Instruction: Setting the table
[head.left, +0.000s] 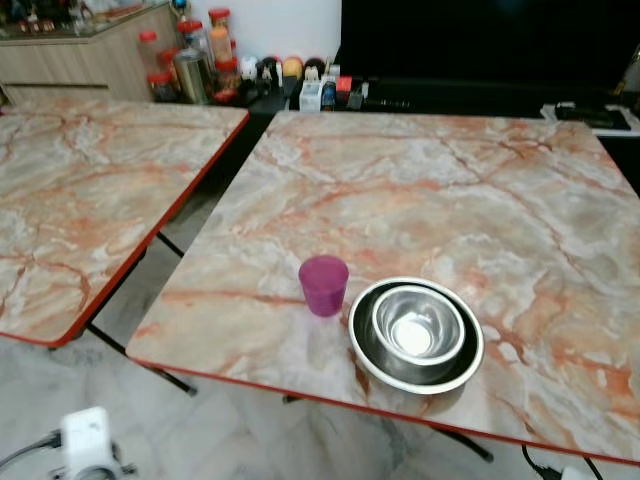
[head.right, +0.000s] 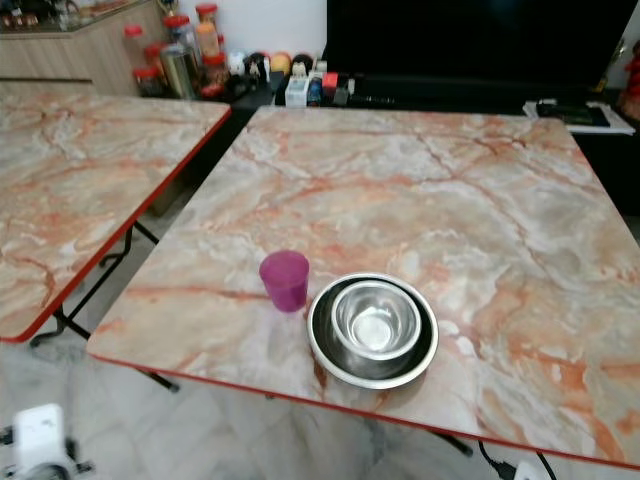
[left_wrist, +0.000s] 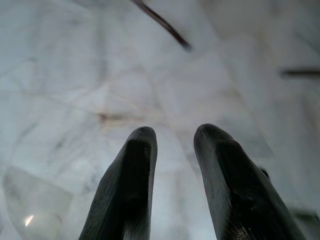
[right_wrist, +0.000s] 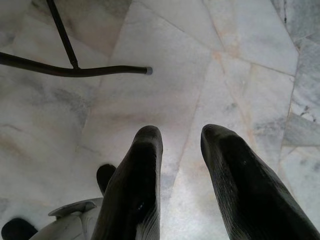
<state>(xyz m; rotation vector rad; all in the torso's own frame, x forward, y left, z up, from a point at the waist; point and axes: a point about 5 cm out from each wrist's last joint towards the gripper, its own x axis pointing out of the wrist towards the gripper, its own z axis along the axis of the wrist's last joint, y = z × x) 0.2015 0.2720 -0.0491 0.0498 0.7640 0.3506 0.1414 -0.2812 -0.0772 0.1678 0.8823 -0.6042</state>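
I saw the purple cup (head.left: 323, 284) upright near the marble table's (head.left: 480, 190) near edge, just left of the steel bowl (head.left: 417, 324) nested in a larger bowl (head.left: 415, 370); left gripper (left_wrist: 175, 137) and right gripper (right_wrist: 181, 135) hung over floor, fingers slightly apart, empty.

The left gripper (left_wrist: 172, 137) hangs above a pale grey marble tiled floor (left_wrist: 90, 75), its two long black fingers (left_wrist: 130, 185) parted with a gap of bare tile between them. A thin dark metal table leg (left_wrist: 162, 22) slants across the floor beyond the fingertips, and another dark bar (left_wrist: 300, 73) lies blurred further off.
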